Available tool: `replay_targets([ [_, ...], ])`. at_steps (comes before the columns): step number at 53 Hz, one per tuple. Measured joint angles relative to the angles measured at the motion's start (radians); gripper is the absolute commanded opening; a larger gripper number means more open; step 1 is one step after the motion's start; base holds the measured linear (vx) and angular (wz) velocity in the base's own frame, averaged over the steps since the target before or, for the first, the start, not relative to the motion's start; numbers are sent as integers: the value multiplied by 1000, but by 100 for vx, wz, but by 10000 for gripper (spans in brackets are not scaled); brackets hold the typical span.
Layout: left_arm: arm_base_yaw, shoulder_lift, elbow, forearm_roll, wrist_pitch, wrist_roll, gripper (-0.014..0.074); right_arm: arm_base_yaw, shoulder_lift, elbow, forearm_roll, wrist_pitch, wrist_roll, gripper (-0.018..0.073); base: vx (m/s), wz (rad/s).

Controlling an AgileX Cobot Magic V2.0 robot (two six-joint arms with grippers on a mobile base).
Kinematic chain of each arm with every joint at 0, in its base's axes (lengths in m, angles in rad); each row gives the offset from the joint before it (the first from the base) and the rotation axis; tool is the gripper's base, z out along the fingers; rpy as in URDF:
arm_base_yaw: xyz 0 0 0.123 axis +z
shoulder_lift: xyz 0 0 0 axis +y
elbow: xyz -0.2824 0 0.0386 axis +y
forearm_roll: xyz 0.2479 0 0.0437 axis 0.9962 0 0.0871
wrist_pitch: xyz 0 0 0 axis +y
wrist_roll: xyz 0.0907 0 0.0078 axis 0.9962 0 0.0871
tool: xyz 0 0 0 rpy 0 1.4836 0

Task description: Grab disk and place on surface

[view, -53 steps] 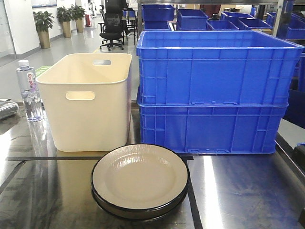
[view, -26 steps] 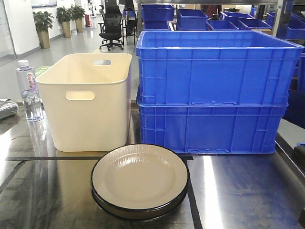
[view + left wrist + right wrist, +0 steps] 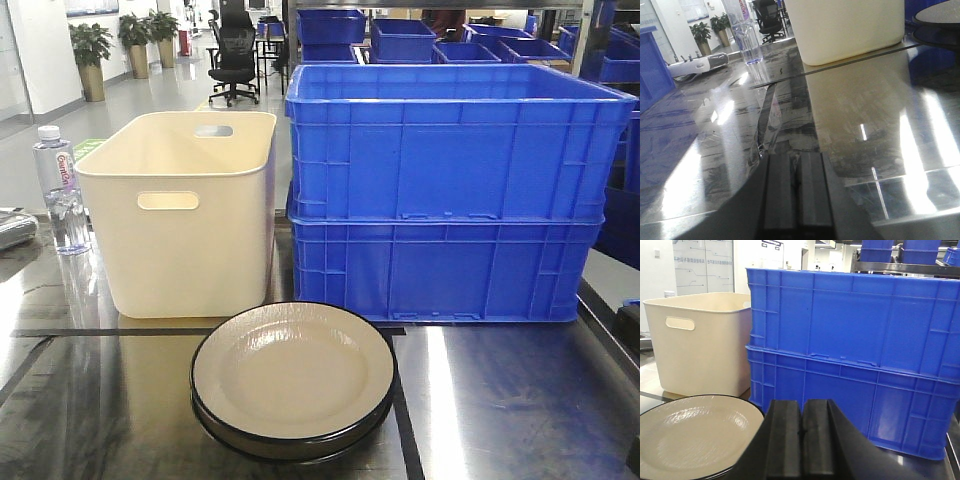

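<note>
Nothing has shifted since the earlier frames: the stacked cream plates [image 3: 293, 380] sit on the glossy tabletop [image 3: 500, 400] before the cream bin [image 3: 180, 220] and blue crates [image 3: 450, 190], untouched. Both the left gripper [image 3: 796, 197] and right gripper [image 3: 801, 440] are closed and empty, apparently not yet reaching

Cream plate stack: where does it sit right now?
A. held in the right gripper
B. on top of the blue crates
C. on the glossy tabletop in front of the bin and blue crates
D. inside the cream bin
C: the plate stack rests on the tabletop, apart from the cream bin and blue crates.
</note>
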Motion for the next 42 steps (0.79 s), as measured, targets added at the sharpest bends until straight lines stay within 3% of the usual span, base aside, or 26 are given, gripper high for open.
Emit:
replay_targets([
  [17,0,0,0,0,0,0,-1,0,0,0,-1,1,5,-9,0,0],
  [21,0,0,0,0,0,0,-1,0,2,0,-68,3,69,-9,0,0],
  [26,0,0,0,0,0,0,-1,0,11,0,-312,16,308,-9,0,0],
  [38,0,0,0,1,0,0,-1,0,55,0,-1262,83,1285,-9,0,0],
  [42,0,0,0,1,0,0,-1,0,71,1,-1502,98,1536,-9,0,0],
])
